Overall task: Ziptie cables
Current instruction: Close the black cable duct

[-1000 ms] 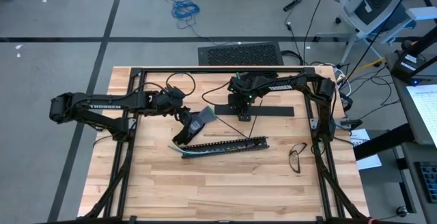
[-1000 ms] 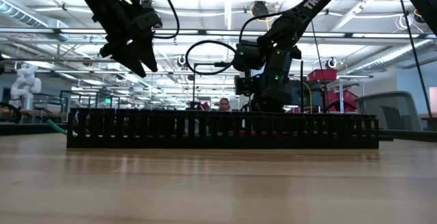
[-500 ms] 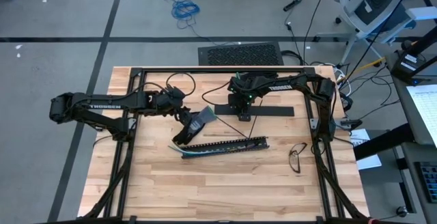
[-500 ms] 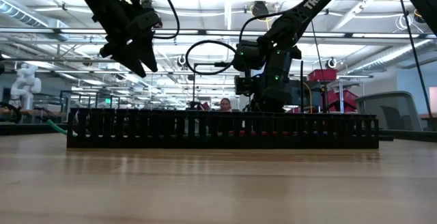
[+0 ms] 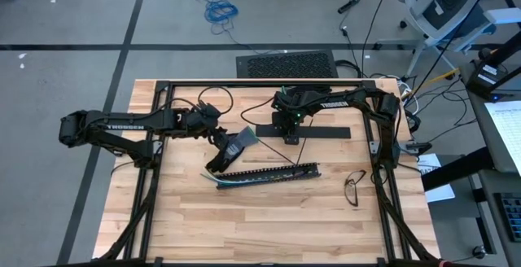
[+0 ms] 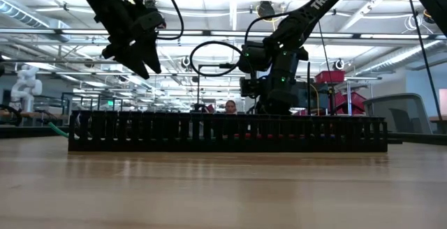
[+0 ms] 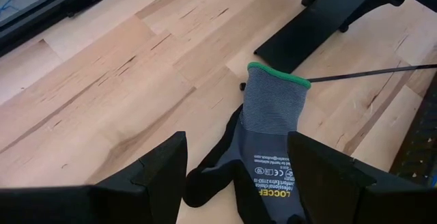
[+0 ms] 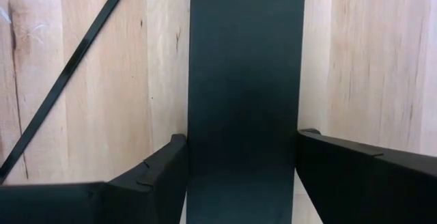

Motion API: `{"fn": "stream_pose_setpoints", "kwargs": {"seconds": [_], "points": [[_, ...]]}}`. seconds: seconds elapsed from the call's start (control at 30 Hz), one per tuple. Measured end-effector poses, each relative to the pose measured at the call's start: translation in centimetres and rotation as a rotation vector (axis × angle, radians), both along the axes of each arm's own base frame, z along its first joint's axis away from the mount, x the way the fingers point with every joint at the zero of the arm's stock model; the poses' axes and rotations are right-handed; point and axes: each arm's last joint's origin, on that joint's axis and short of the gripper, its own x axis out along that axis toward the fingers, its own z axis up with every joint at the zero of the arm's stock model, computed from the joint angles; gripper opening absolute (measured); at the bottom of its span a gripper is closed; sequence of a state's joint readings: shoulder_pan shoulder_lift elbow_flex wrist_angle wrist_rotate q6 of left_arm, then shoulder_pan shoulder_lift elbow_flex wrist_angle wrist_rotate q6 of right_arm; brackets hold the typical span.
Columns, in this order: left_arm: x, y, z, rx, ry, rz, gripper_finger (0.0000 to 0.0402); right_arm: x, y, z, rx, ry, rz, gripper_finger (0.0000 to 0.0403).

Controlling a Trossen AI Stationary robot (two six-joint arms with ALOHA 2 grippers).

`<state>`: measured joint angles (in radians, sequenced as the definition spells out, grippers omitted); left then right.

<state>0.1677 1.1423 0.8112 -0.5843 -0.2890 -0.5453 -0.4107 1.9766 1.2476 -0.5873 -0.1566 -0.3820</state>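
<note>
The table [image 5: 269, 226] is a pale butcher-block top of jointed wood strips, framed by a black metal rig, and it stands on a grey floor crossed by dark seams. Near its middle lies a long black slotted channel [image 5: 273, 172], angled slightly. The cables [image 5: 218, 180] show as thin green and pale wire ends spilling from the channel's left end onto the wood. In the low view the channel [image 6: 227, 133] stretches across as a slotted black wall.

The left gripper [image 5: 218, 126] hangs well above a grey knit work glove [image 5: 237, 144] with a green cuff and dark palm, lying flat on the table just behind the channel's left part. In the left wrist view its fingers [image 7: 160, 169] stand wide apart with the glove [image 7: 270, 128] between them; they do not touch it.

The right gripper [image 5: 289, 135] is over a flat black strip [image 5: 303, 131] lying on the table behind the channel. In the right wrist view its fingers [image 8: 153, 176] grip the strip [image 8: 246, 87] by both edges. A thin black ziptie [image 8: 65, 80] lies slanted on the wood beside the strip.

A pair of glasses [image 5: 354, 187] rests near the table's right side. On the floor behind lie a blue coiled cable [image 5: 220, 10] and a dark mat [image 5: 286, 63]; an office chair [image 5: 444, 2] stands at the far right. The low view shows a large hall with ceiling lights and a person [image 6: 229, 107] far off.
</note>
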Motion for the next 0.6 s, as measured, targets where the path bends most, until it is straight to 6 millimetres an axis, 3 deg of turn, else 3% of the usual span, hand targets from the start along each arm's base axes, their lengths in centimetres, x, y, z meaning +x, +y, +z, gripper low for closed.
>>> {"fn": "stream_pose_setpoints", "kwargs": {"seconds": [0.6], "points": [[0.0,0.0,0.0,0.001,0.0,0.0,0.0244,-0.3,0.1,1.1,-0.018,-0.01,0.001,0.0224]]}}
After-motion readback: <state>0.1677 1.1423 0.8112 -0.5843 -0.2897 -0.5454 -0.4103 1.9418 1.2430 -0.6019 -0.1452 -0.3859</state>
